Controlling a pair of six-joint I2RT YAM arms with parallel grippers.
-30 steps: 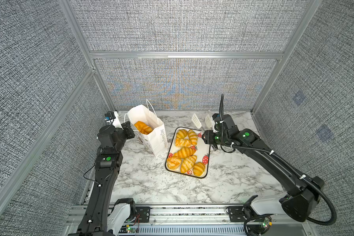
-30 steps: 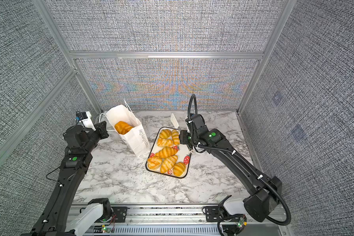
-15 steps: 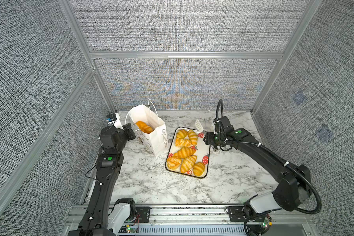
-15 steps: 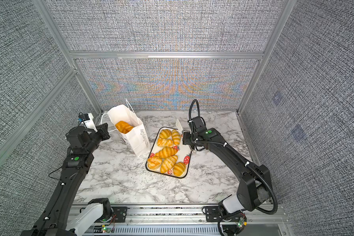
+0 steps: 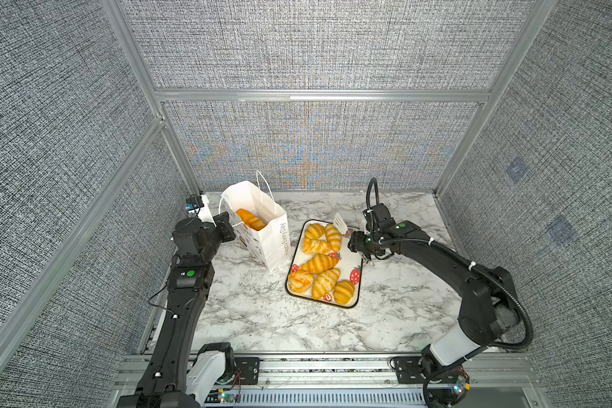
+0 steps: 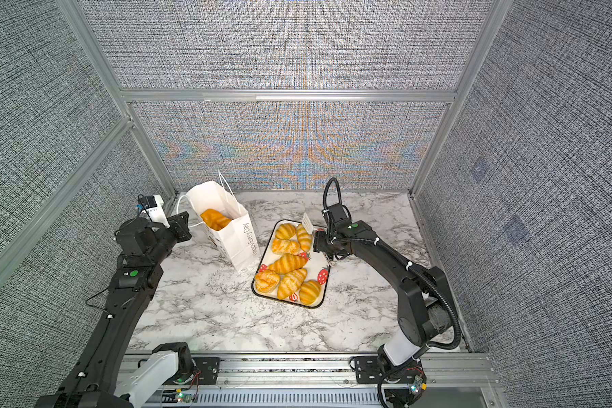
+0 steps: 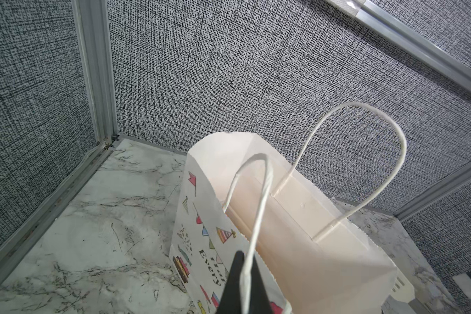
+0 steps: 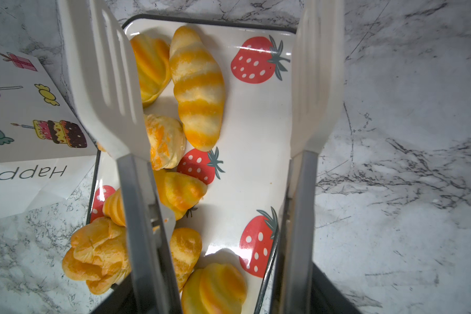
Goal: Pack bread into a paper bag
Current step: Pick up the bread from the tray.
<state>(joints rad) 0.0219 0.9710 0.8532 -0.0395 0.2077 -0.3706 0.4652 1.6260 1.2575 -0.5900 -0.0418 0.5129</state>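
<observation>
- Marble tabletop (image 5: pixel 262 318): carries everything listed.
- Paper bag (image 5: pixel 272 240): white, lettered "Happy Every Day". It stands upright with its mouth open at the table's back left, just beside the tray.
- Tray (image 5: pixel 348 264): strawberry print with a black rim, to the right of the bag.
- Bread (image 5: pixel 320 263): seven golden striped pastries lie on the tray, and one more piece shows inside the bag.
- Right gripper (image 8: pixel 210 68): holds tongs whose white slotted ends are spread wide and empty, above the tray's far end.
- Left gripper (image 7: pixel 241 282): black fingers are pinched together on the bag's near cord handle (image 7: pixel 256 217).
</observation>
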